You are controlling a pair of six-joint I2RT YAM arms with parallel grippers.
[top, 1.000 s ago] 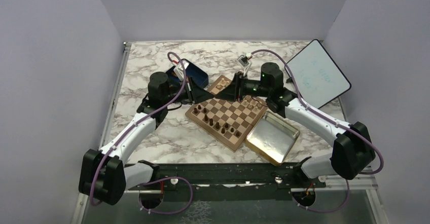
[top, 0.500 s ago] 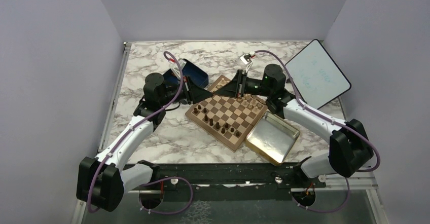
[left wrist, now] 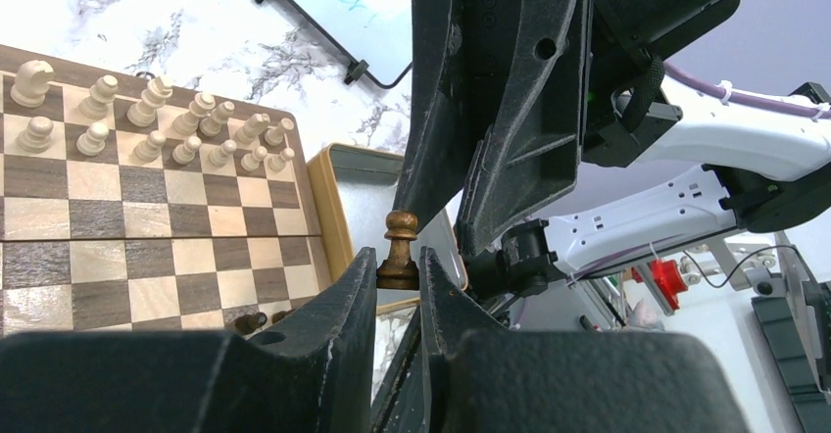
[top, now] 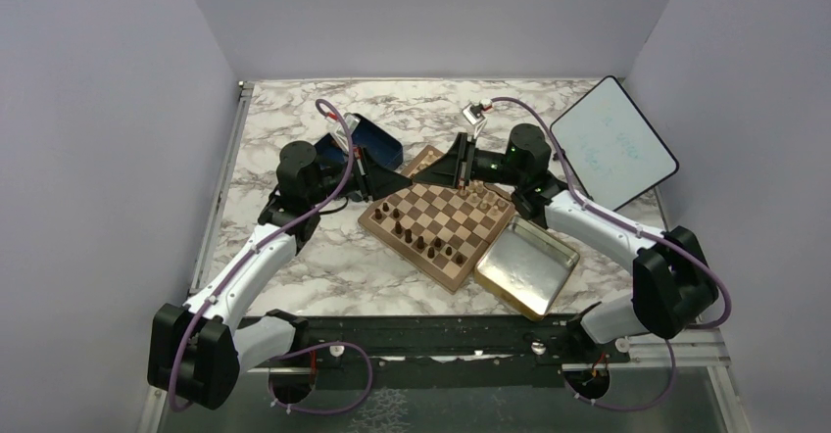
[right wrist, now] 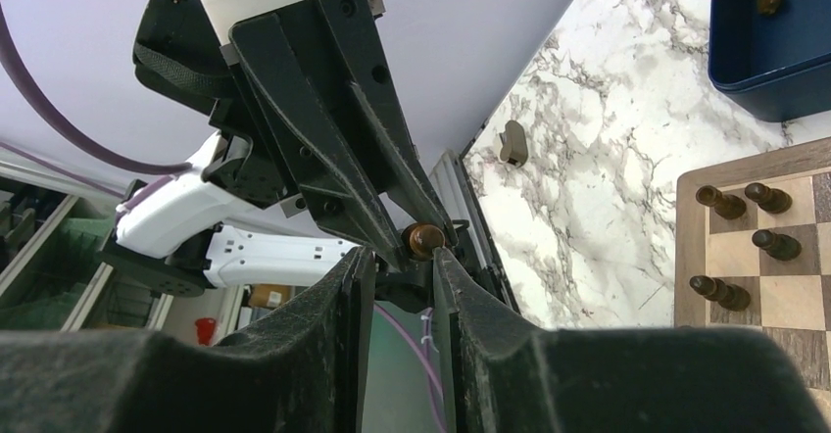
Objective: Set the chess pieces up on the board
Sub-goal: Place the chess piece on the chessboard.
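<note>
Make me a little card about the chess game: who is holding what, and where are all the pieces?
left gripper: shut on a dark pawn, held upright by its base
right gripper: tips right beside that pawn; grip unclear
dark pieces: standing along one edge of the board
pale pieces: two rows along the opposite edge
tray: beside the board
blue box: behind the left arm
</note>
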